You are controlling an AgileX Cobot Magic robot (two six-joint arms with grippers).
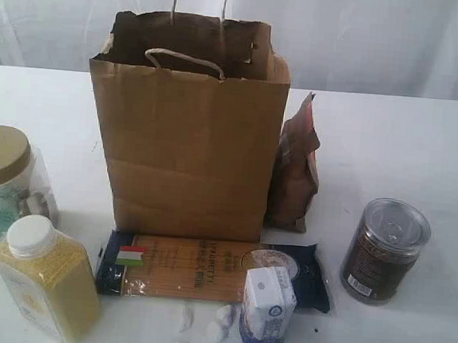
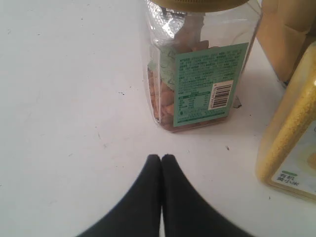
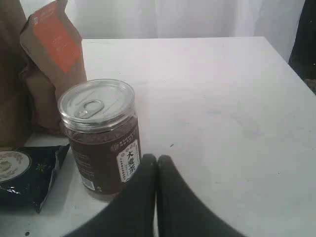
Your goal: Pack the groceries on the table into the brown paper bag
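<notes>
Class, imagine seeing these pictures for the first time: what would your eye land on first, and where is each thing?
The tall brown paper bag stands open at the middle of the white table, a brown pouch upright beside its right side. A flat spaghetti packet lies at its foot, with a gold-lidded jar and a bottle of yellow grains on the left and a dark can on the right.

L gripper [image 2: 161,159]: jaws closed, two black fingers [image 2: 140,197] pressed flat together, tips level, pointing fwd and down. R gripper [image 3: 157,159]: same pose, closed, tips touching along whole inner edge.
</notes>
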